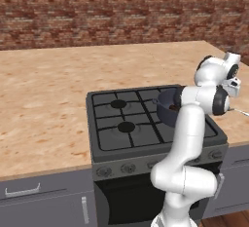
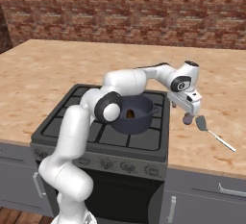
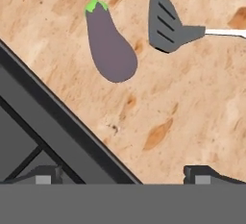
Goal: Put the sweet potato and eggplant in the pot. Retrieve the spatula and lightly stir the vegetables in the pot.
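Hand view: purple eggplant (image 3: 110,46), green stem, lying beside grey spatula (image 3: 167,23).

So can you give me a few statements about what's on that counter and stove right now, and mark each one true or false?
1. The eggplant lies on the counter, beside the stove. True.
2. The spatula is held in the end effector. False: it lies on the counter next to the eggplant, and the end effector is open and empty.
3. The sweet potato is already inside the pot. True.
4. The pot stands on the counter. False: it sits on the stove.
5. The eggplant is in the pot. False: it is still on the counter.
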Available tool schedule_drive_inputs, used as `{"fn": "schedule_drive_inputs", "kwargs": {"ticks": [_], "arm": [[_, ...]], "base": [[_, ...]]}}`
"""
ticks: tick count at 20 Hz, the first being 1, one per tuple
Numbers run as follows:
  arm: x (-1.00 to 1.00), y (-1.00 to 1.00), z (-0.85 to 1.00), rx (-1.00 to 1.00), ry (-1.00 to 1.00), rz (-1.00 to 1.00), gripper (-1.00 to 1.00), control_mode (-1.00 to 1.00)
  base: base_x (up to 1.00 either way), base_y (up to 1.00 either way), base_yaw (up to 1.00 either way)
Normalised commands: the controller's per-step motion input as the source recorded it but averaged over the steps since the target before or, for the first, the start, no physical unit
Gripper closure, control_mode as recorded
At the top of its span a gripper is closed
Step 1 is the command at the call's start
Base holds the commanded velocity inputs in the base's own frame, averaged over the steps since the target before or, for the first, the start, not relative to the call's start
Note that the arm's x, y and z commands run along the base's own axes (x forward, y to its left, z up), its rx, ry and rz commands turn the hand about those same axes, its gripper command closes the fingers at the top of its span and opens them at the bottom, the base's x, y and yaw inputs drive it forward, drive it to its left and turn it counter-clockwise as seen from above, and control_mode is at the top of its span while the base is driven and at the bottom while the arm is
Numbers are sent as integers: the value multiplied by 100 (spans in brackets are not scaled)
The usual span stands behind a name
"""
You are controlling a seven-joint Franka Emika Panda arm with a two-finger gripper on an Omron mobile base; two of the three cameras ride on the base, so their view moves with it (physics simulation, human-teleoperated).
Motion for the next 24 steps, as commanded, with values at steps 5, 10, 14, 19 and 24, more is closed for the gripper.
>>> {"fn": "schedule_drive_inputs", "kwargs": {"ticks": [5,10,14,19,24], "arm": [[34,-34,-20,0,0,0,-100,-100],[23,-11,-14,0,3,0,-100,-100],[20,0,-12,0,6,0,-100,-100],[15,0,-11,0,7,0,-100,-100],[4,0,-26,0,1,0,-100,-100]], "base": [[0,0,0],[0,0,0],[0,0,0],[0,0,0],[0,0,0]]}}
